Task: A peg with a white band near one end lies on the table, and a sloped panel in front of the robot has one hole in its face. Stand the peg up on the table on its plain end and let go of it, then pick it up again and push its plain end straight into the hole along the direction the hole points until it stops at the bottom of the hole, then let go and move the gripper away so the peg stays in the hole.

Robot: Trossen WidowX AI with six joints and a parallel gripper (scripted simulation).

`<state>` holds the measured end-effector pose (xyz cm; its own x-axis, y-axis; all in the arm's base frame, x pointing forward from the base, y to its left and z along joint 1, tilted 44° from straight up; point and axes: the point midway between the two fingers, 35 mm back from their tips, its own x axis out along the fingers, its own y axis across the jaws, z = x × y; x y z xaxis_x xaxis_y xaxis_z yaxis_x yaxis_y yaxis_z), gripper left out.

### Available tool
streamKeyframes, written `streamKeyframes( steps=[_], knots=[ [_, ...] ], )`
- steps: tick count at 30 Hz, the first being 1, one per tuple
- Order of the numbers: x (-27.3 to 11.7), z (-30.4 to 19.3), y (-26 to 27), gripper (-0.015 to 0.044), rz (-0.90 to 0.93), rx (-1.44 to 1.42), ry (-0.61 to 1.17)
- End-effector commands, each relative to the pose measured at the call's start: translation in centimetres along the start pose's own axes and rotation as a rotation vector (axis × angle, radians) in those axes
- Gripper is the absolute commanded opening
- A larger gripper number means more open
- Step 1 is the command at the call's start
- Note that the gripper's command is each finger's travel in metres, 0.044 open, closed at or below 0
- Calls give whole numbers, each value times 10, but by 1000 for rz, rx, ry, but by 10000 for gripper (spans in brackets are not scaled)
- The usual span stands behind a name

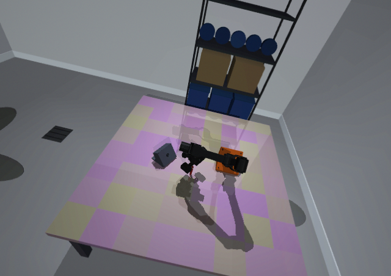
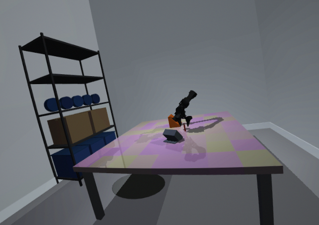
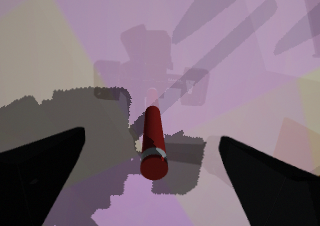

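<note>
The red peg (image 1: 191,171) (image 2: 184,127) (image 3: 153,126) stands upright on the table, its white-banded end up. My gripper (image 2: 184,125) (image 3: 154,138) is wide open and empty, pointing down at the peg. In the wrist view the peg's top lies between the two black fingers, about midway, with a gap on each side. The fingers do not touch it. The dark grey sloped panel (image 1: 162,157) (image 2: 173,134) stands apart from the peg; its one hole (image 1: 167,155) shows in the top view and is empty.
The orange base (image 1: 220,168) (image 2: 173,123) of the arm is on the table (image 1: 132,203) (image 2: 221,158), on the other side of the peg from the panel. A shelf rack (image 1: 246,6) (image 2: 77,77) with boxes stands beyond the table.
</note>
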<state>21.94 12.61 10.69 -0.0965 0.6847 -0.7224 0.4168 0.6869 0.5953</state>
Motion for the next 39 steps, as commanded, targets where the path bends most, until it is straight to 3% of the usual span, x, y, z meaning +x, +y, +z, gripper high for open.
streamKeyframes(
  steps=[1, 7, 22, 29, 39],
  knots=[
    [6, -1, 0, 440, 5, 3, 2],
    [14, -2, 0, 440, 7, 3, 3],
    [11, -1, 0, 46, 2, 0, 2],
    [11, -1, 0, 0, 2, 0, 2],
    [-16, 2, 0, 0, -2, 2, -2]
  ],
)
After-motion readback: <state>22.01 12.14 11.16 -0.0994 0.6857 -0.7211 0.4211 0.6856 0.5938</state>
